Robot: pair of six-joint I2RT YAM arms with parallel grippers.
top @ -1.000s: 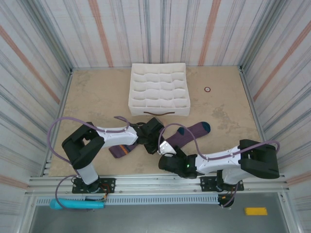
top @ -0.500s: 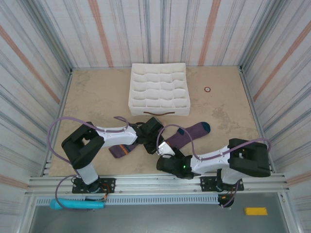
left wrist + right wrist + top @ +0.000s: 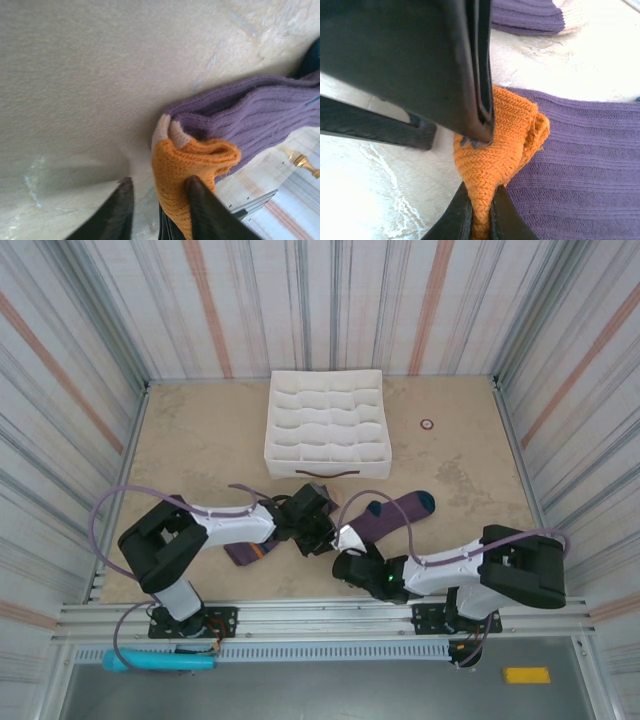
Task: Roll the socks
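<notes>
The striped sock [image 3: 246, 552] lies on the table [image 3: 200, 440] beneath the left arm. The left pincer [image 3: 159, 182] stands apart, the orange cuff against one finger [image 3: 200, 210]. The right pincer [image 3: 480, 200] is clamped on that cuff; the orange-cuffed sock [image 3: 405, 508] stretches rightward across the table

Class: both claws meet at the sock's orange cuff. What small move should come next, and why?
Probably the left claw should draw back. Its jaws stand apart beside the orange cuff, while the right claw pinches that cuff shut, so the right claw alone has the sock to roll.
</notes>
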